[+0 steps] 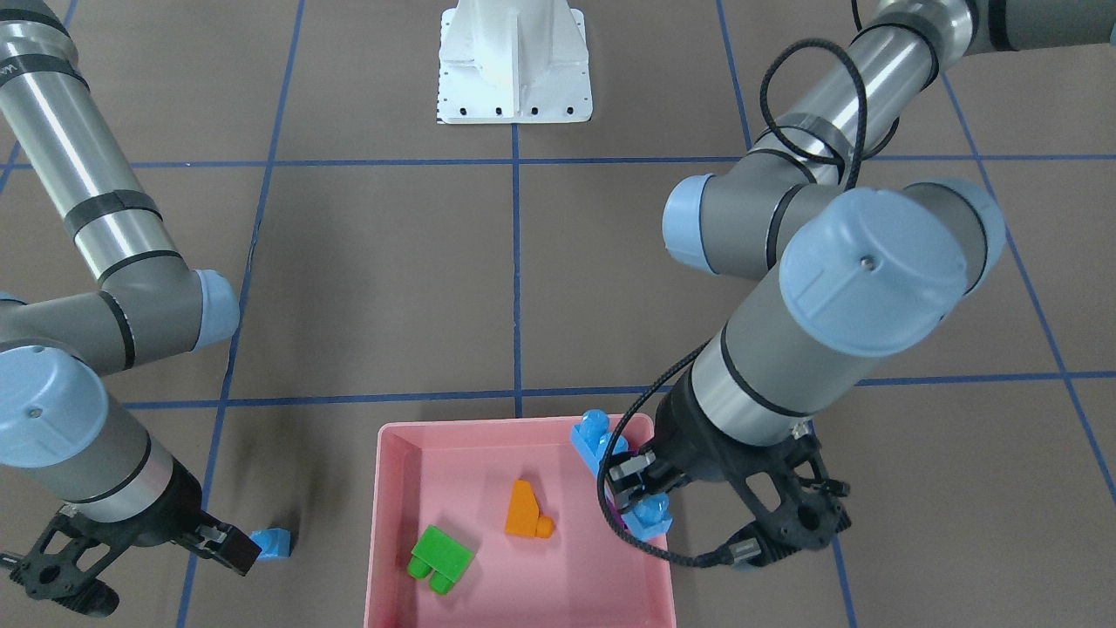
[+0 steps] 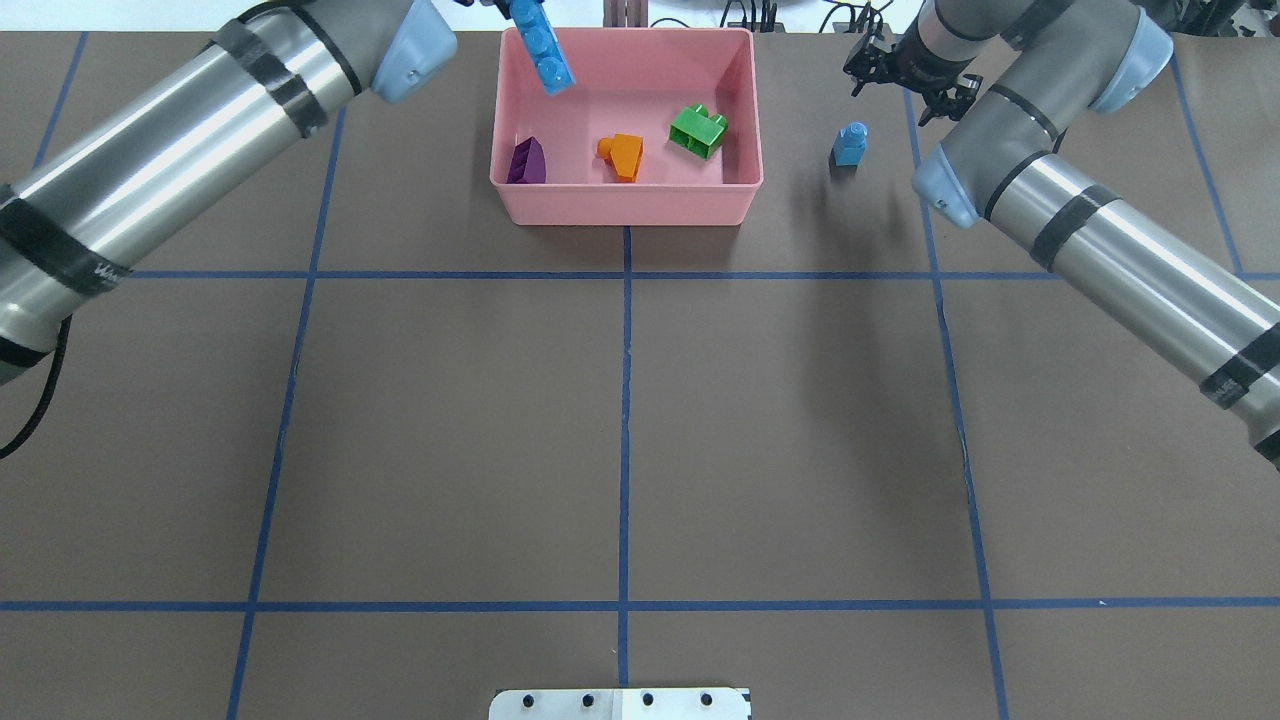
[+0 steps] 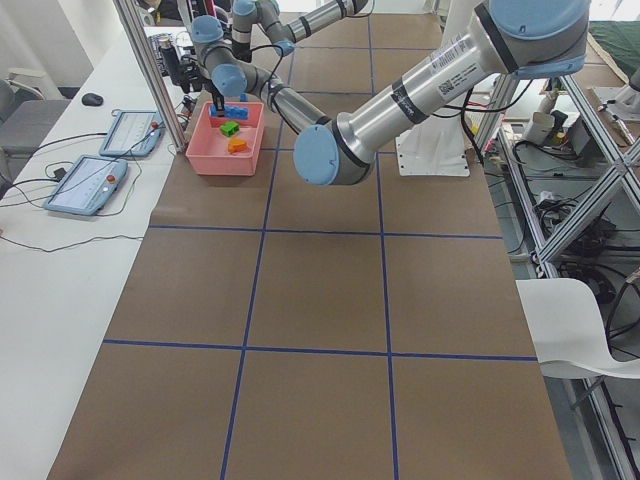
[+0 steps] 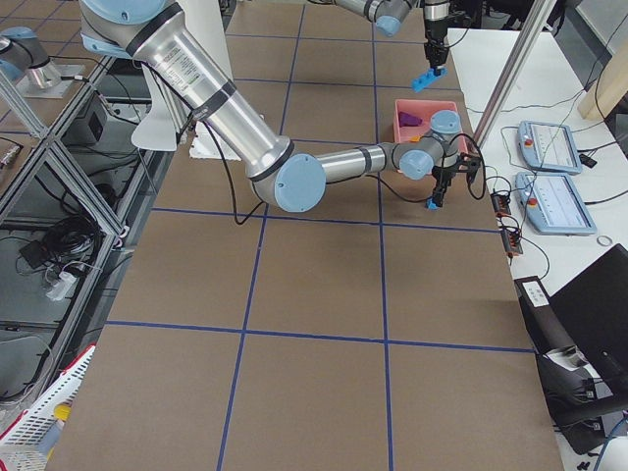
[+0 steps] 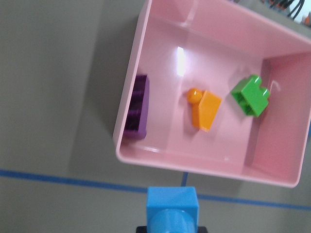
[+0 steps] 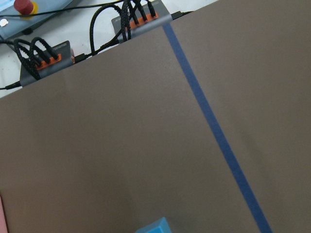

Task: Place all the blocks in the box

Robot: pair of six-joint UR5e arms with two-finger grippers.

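Brown tabletop, blue tape grid, white side bench

Pink box holds green brick, orange brick, purple brick; long light-blue brick tilted above its corner; small light-blue brick outside, upright.
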